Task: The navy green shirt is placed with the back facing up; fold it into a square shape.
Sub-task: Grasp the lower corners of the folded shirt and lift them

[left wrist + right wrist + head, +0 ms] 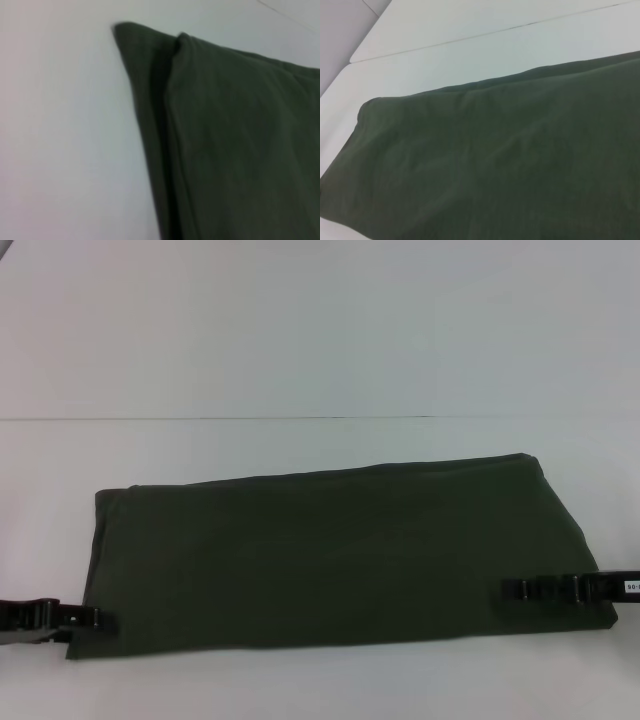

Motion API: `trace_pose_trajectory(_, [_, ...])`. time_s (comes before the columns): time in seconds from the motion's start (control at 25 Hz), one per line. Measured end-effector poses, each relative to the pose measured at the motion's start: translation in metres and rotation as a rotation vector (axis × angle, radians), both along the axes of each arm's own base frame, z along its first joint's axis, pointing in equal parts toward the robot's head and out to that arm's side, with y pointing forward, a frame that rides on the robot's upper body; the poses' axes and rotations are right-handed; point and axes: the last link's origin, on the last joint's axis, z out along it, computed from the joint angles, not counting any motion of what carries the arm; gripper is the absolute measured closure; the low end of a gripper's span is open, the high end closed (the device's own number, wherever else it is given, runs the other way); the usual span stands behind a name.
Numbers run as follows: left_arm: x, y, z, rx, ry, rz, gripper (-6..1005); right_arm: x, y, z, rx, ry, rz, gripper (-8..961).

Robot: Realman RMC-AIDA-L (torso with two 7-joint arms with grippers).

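Observation:
The navy green shirt [340, 555] lies flat on the white table as a wide folded band, its long side running left to right. My left gripper [100, 620] reaches in at the shirt's near left corner, its tip at the fabric's edge. Over the near right part of the cloth lies my right gripper [512, 590], close to the right edge. In the left wrist view the shirt [235, 140] shows stacked folded layers along one edge. A smooth stretch of the shirt [495, 165] fills the right wrist view. Neither wrist view shows its own fingers.
The white table [320, 360] stretches far behind the shirt, with a thin seam line [250, 419] running across it. A narrow strip of table shows in front of the shirt and at both of its sides.

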Motion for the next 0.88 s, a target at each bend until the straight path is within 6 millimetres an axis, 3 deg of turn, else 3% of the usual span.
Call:
trace_pose_trajectory(0.68, [0.0081,0.004,-0.0054,-0.021,-0.004,-0.026,281,-0.0016,0.0008,-0.0006,0.002,0.004,0.007,115])
trace_pose_trajectory(0.88, [0.0065,0.0047,-0.004,-0.008,0.02,-0.025,474,-0.0013,0.0005,0.0006,0.001,0.006,0.006,115])
